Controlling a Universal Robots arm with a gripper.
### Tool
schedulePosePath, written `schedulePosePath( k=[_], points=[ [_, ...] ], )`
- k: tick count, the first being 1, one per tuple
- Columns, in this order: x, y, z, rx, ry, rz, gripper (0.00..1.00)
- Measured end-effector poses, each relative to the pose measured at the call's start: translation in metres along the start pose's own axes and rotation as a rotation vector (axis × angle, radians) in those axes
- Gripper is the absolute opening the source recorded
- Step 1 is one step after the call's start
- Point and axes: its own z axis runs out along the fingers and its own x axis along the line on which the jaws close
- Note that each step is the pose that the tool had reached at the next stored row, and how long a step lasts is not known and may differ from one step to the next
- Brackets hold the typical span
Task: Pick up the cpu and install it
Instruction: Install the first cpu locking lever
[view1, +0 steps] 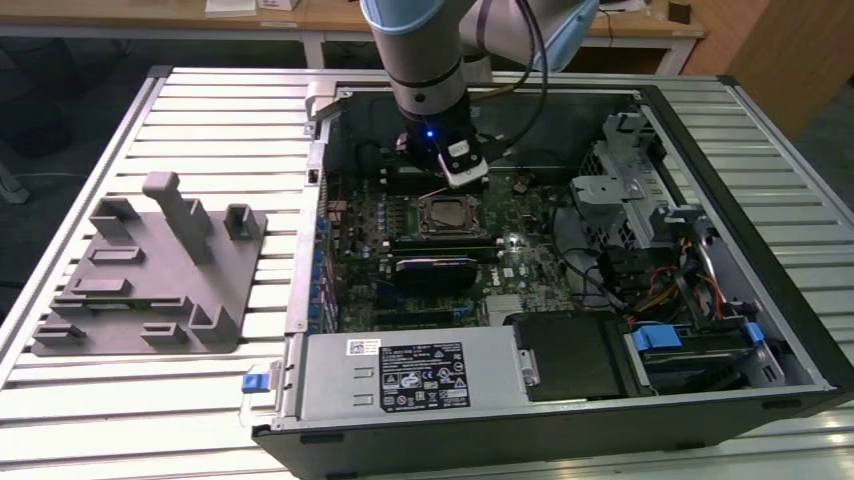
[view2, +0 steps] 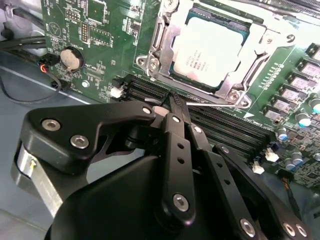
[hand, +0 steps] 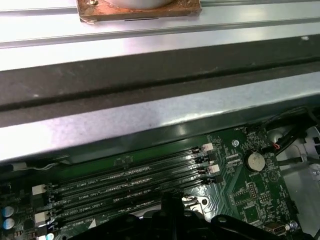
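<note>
On the exterior view's left, a grey plastic fixture tray (view1: 147, 275) lies on the slatted metal table (view1: 200, 100), its upright posts and shallow pockets holding only a thin green memory module. To its right stands the open computer case (view1: 561, 400), which contains the green motherboard (view1: 441, 260), a boxed power supply (view1: 407, 375) along the near wall, and drive bays with bundled cables (view1: 667, 270) at the far right. The arm (view1: 420, 60) reaches down into the case from the far side, and the gripper (view1: 461, 172) hangs just beyond the socket (view1: 447, 215) in the middle of the board. The second wrist view gives what the exterior view is too distant to show: the cpu (view2: 212, 50) sits in the socket with its silvery top facing up, framed by the metal retention bracket (view2: 160, 45), and the gripper (view2: 175, 102) is near it but not touching it. In that view the jaws are drawn together to a narrow point with nothing between them, their tip poised over the black memory slots (view2: 220, 127) beside the socket. The first wrist view looks the other way, over the same memory slots (hand: 125, 182) to a round coin cell (hand: 256, 160) on the board and, past the case's wall, the table's slats (hand: 150, 20).
</note>
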Motion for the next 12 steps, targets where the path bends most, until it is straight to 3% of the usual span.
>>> schedulePosePath(
  k=[9, 12],
  points=[
    [0.0019, 0.0052, 0.0028, 0.0002, -0.0002, 0.0, 0.11],
    [0.0025, 0.0049, 0.0055, 0.0076, -0.0017, -0.002, 0.11]
  ],
)
